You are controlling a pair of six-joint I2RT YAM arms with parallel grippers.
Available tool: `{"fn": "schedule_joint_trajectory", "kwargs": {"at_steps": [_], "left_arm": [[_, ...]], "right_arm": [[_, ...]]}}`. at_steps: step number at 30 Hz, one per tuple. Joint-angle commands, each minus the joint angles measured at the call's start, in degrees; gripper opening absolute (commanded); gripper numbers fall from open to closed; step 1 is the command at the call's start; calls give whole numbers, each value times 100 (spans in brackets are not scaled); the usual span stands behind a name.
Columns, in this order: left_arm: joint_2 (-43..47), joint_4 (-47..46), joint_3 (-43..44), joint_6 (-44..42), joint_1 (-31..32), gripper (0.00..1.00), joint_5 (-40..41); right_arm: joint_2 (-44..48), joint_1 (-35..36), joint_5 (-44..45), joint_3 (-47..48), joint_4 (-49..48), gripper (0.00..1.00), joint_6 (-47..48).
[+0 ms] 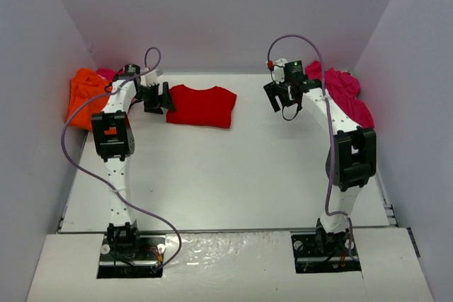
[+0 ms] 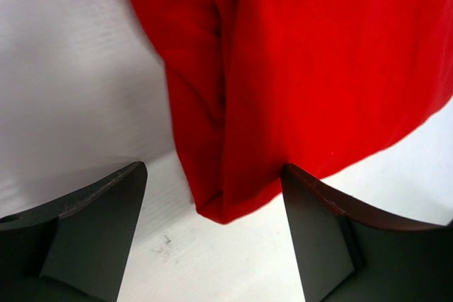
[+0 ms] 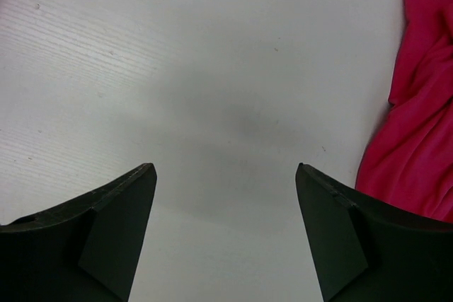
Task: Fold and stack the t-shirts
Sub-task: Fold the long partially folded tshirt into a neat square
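A folded red t-shirt [image 1: 202,105] lies flat on the white table toward the back, left of centre. My left gripper [image 1: 157,97] is open at its left edge; in the left wrist view the folded corner of the red t-shirt [image 2: 297,68] reaches into the gap between the two black fingers [image 2: 92,224]. An orange t-shirt [image 1: 85,95] is bunched in the back left corner. A magenta t-shirt [image 1: 343,91] lies heaped at the back right. My right gripper [image 1: 278,95] hangs open above bare table, with the magenta cloth [image 3: 421,125] off to its right.
White walls enclose the table on the left, back and right. A bit of pink cloth [image 1: 106,73] shows behind the orange heap. Purple cables [image 1: 71,132] loop from both arms. The table's near edge [image 1: 226,230] runs just ahead of the arm bases.
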State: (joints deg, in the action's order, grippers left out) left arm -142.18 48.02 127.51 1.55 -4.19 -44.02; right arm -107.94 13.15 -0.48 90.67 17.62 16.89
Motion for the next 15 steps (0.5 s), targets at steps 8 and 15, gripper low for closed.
{"fn": "schedule_joint_trajectory", "kwargs": {"at_steps": [8, 15], "left_arm": [[-307, 265, 801, 154, -47, 75, -564], [-739, 199, 1016, 378, 8, 76, -1346]], "right_arm": [[489, -38, -50, -148, -152, 77, 20], [228, -31, -101, -93, -153, 77, -46]]}}
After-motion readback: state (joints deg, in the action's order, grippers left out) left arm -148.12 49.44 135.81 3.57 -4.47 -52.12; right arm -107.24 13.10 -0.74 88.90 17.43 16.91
